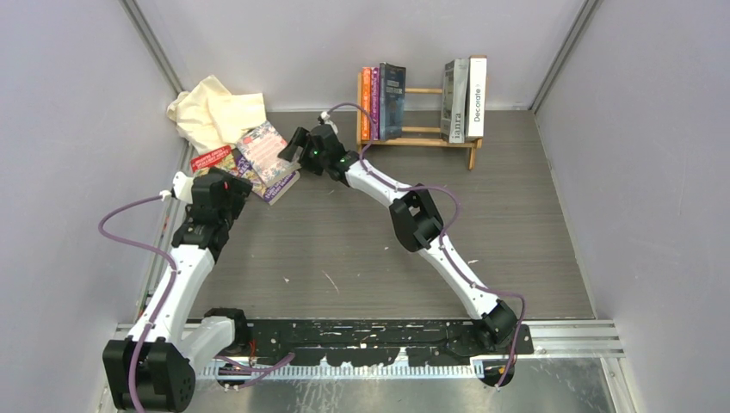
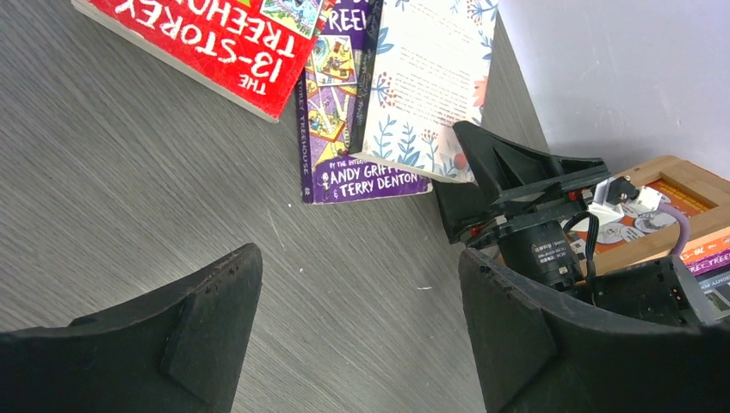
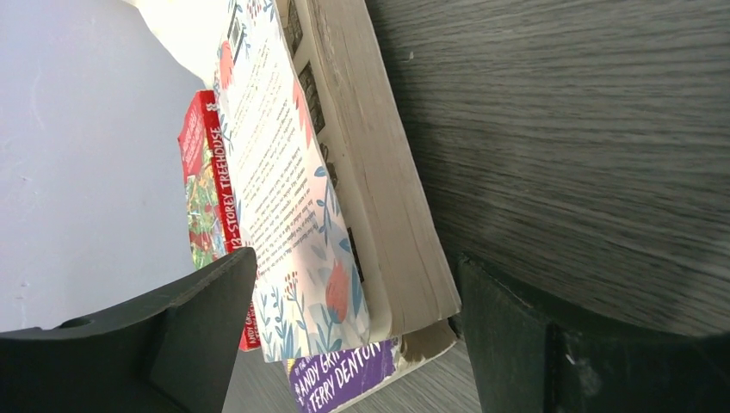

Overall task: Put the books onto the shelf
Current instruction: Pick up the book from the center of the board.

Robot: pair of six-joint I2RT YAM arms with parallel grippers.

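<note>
The shelf (image 1: 426, 140) stands part filled at upper middle of the overhead view; three books (image 1: 258, 168) lie stacked on the desk (image 1: 361, 249) at upper left. The top flowered paperback (image 3: 293, 215) looks light and bendy (slick too), best pinched at its free corner, where the right claw (image 3: 357, 258) gapes empty; the left claw (image 2: 361, 258) hangs spread wide nearby.

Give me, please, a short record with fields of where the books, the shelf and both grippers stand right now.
shelf: upright at the back of the table
books on shelf: one group standing at each end, with a gap between
loose books: overlapping, lying flat at back left
cloth: cream, behind the loose books
left gripper: open, over bare table near the purple book, holding nothing
right gripper: open, at a corner of the floral book, not closed on it
</note>
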